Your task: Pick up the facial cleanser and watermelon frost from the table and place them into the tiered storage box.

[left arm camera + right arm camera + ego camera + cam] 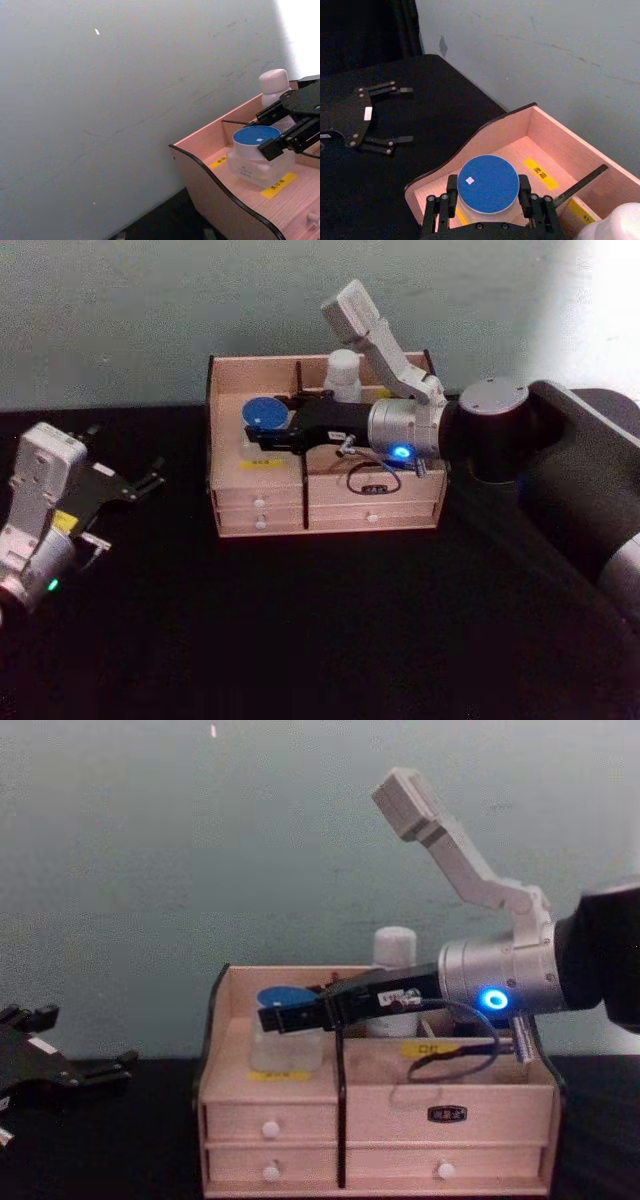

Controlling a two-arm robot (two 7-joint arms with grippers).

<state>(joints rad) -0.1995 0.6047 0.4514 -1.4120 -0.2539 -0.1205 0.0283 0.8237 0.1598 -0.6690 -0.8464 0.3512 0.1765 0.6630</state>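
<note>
Right pincer straddles the watermelon frost at frame bottom centre, fingers at its sides, inside the tiered storage box. Jar looks light, rigid, prob slick; side grip below lid suits. Facial cleanser already boxed. Left pincer idles open, mid-left.

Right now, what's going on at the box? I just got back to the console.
The right gripper is reaching into the wooden storage box, its fingers on either side of the blue-lidded jar, which sits in the left front compartment. The white bottle already stands in a rear compartment. The left gripper is open and idle over the black table, off to the box's left.
</note>
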